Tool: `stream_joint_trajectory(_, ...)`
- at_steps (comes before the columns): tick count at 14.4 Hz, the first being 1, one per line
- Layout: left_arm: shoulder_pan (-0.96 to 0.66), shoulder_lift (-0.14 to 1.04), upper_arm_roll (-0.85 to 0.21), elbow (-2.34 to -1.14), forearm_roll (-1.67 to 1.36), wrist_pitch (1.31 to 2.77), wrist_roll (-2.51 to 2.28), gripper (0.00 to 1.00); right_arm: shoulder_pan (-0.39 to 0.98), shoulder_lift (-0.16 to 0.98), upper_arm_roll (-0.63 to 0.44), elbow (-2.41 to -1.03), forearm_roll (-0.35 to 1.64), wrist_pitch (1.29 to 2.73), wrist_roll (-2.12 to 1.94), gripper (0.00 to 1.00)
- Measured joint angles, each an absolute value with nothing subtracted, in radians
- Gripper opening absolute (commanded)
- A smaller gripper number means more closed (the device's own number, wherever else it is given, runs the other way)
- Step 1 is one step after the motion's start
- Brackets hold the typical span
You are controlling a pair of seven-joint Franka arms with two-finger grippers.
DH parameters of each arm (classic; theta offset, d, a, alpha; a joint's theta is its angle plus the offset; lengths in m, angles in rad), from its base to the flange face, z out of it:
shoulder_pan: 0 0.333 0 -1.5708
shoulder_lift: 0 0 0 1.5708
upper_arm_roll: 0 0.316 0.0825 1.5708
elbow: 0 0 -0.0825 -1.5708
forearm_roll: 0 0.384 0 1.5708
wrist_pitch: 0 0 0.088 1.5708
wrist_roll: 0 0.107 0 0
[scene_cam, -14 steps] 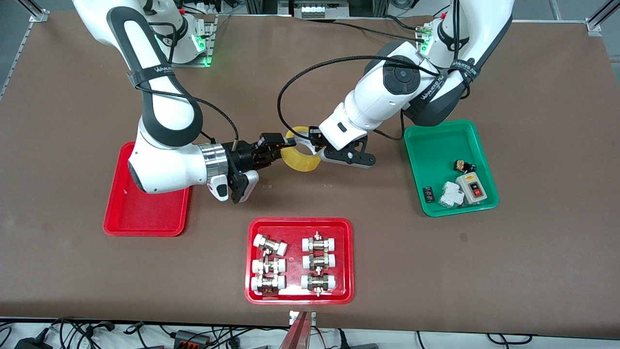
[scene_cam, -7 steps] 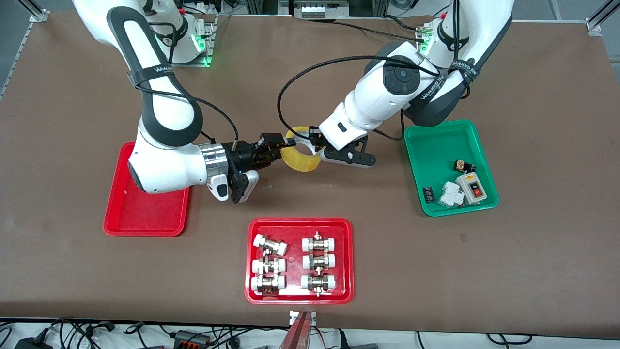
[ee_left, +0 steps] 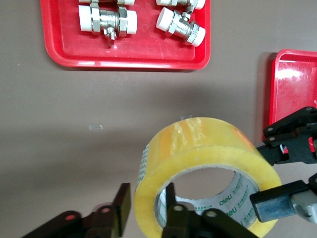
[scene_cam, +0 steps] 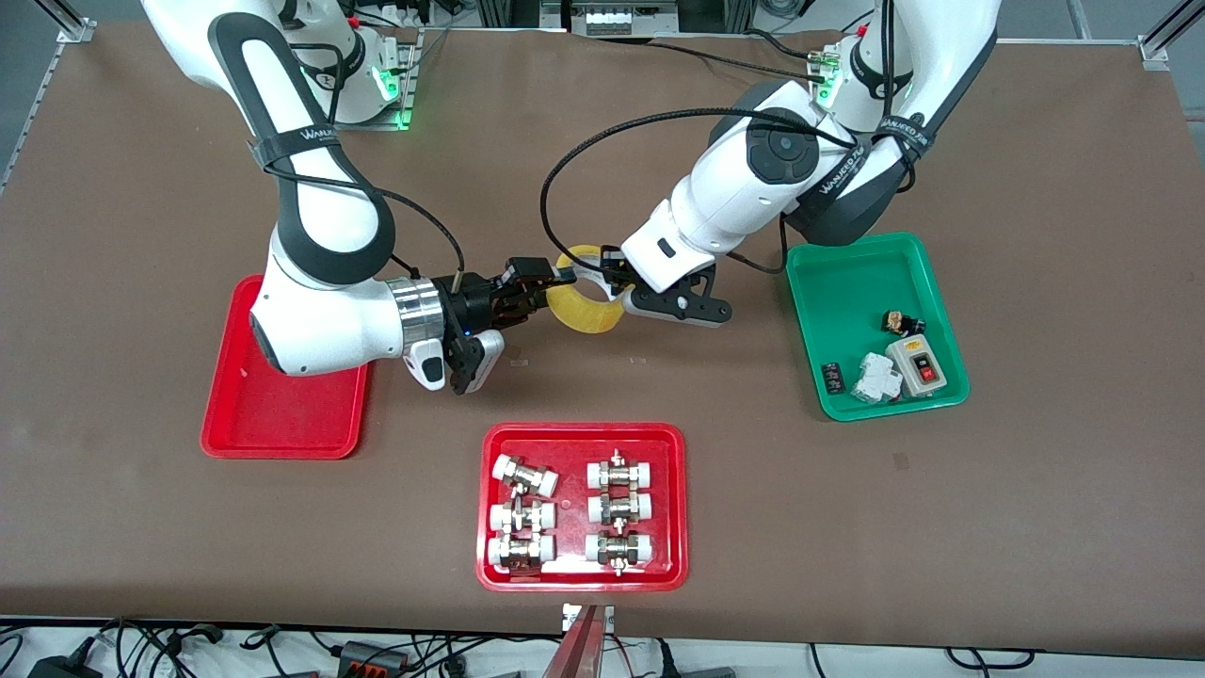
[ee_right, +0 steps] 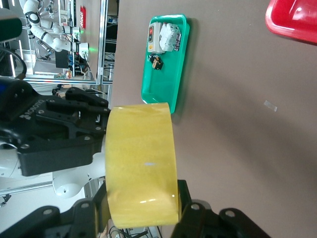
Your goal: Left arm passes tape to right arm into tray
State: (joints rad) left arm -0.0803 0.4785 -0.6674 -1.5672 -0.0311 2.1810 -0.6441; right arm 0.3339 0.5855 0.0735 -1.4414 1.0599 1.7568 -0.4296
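Observation:
The yellow tape [scene_cam: 586, 303] hangs in the air over the middle of the table, between the two grippers. My right gripper [scene_cam: 551, 282] is shut on the roll [ee_right: 141, 168], its fingers [ee_right: 184, 201] pressing the two flat sides. My left gripper [ee_left: 146, 210] straddles the roll's wall [ee_left: 198, 158], one finger inside the hole. Its outer finger [ee_left: 121, 208] stands apart from the tape with a visible gap, so it is open. The plain red tray [scene_cam: 282, 414] lies under the right arm's wrist, toward the right arm's end of the table.
A red tray of metal-and-white fittings [scene_cam: 584, 433] sits nearer the front camera than the tape. A green tray [scene_cam: 847, 282] with small electrical parts lies toward the left arm's end. The left arm's black cable [scene_cam: 565, 160] loops above the grippers.
The left gripper's fingers have parted slightly off the tape's wall. The tape and both arms stay in the same place, and the right gripper's grip is unchanged.

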Motion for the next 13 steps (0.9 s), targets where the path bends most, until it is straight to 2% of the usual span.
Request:
stream_joint_trajectory(7, -0.07, 0.479, -0.667, -1.563, -0.031, 2.181, -0.644, 0.46, 0.334, 0.586, 0.075, -1.442, 1.06, 1.758, -0.43, 0.26)
stream_joint_trajectory(13, -0.066, 0.479, -0.667, -1.563, -0.031, 2.181, -0.644, 0.47, 0.334, 0.586, 0.075, -1.448, 1.06, 1.758, -0.43, 0.26)
